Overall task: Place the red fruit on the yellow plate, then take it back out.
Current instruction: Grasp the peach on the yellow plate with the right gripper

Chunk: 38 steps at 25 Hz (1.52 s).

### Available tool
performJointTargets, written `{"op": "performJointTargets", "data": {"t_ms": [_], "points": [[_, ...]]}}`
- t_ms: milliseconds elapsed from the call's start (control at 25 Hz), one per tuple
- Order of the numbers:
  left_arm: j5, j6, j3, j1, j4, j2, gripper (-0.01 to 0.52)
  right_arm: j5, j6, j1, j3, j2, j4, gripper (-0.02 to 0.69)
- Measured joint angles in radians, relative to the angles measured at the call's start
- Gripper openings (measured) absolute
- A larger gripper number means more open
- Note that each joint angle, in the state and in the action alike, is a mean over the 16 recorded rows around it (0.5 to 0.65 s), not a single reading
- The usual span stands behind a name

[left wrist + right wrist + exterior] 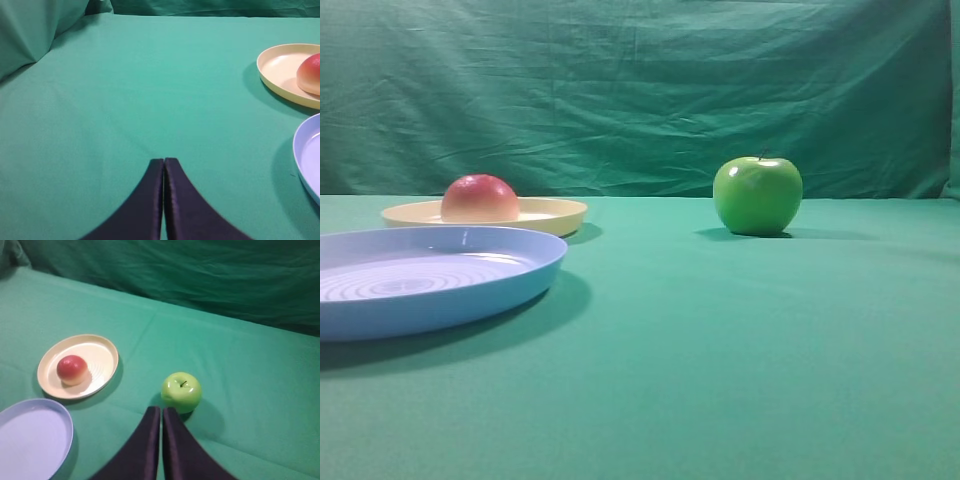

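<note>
1. Blue plate (430, 275): far left in the exterior view, nearest the camera. Smooth pale-blue plastic, shallow and round, with concentric ridges moulded into its floor and a flared rim. It holds nothing. It casts a soft shadow on the table.
2. Yellow plate (555, 212): just behind the blue plate. Cream-yellow plastic, round, with a low rim and a matte sheen. From the right wrist view, faint rings show on its floor.
3. Red fruit (479, 198): sits inside the yellow plate, left of its centre in the right wrist view. Small and rounded, with a dull skin, red on top and fading to pale pinkish-yellow low down.
4. Green apple (757, 195): right of centre, on the cloth, well apart from both plates. Glossy, with a bright highlight and a short dark stem in a dimple.
5. Table cloth (720, 350): green fabric, flat with slight creases. A wrinkled green backdrop (640, 90) hangs behind.
6. Left gripper (164, 160): dark tapered fingers pressed together over bare cloth, holding nothing.
7. Right gripper (161, 409): fingers likewise closed and empty, with tips just short of the apple.
</note>
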Motion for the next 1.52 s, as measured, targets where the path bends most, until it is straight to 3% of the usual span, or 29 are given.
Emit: {"op": "performJointTargets", "data": {"t_ms": [320, 720, 1120, 1520], "points": [[0.0, 0.0, 0.0, 0.0, 0.0, 0.0, 0.0, -0.221, 0.0, -0.189, 0.312, -0.272, 0.023, 0.0], [0.0, 0.0, 0.0, 0.0, 0.0, 0.0, 0.0, -0.346, 0.0, -0.355, 0.654, -0.581, 0.023, 0.0], [0.0, 0.0, 0.0, 0.0, 0.0, 0.0, 0.0, -0.392, 0.0, -0.399, 0.928, -0.784, 0.021, 0.0], [0.0, 0.0, 0.0, 0.0, 0.0, 0.0, 0.0, -0.383, -0.031, -0.4, 1.049, -0.824, 0.02, 0.0]]}}
